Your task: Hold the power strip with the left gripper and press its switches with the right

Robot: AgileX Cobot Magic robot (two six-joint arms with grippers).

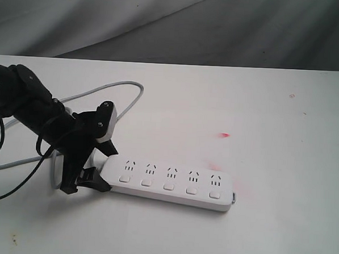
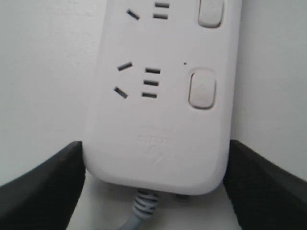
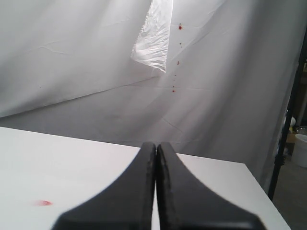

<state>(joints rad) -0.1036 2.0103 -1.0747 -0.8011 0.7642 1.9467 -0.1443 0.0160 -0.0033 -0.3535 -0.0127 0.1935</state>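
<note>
Clamping, L gripper (image 2: pixel 154 155): jaws wide, one black finger (image 2: pixel 43 187) against each long edge of the power strip (image 1: pixel 181 180) at its cord end. I read that as a grip across the width, not just a straddle.
R gripper (image 3: pixel 156 146): pads pressed together, nothing betw. them. It points over bare tabletop toward the grey backdrop cloth (image 3: pixel 72 57) and isn't in the ext. view.
Strip position: flat on the white tabletop (image 1: pixel 281 167), outlets up, just below centre in the ext. view, far end free.
Cord (image 1: pixel 134 96): grey, leaves the strip betw. my L fingers, loops away past the arm.
Switches (image 1: pixel 169 187): five in a row, one per outlet, all uncovered.
Handling (my guess): light, rigid bar w/ a smooth shell, prob. slick on this tabletop. A press near the free end could pivot or skate it, and the cord may tug a bit.
Where to hold: across the narrow width at the cord end, clear of the buttons. The straight edges just past the rounded corners should give the pads more to bite on.
Materials/shapes: glossy white plastic, rounded ends, rounded-square buttons, ribbed grey strain relief. Fingers are matte black wedges.
</note>
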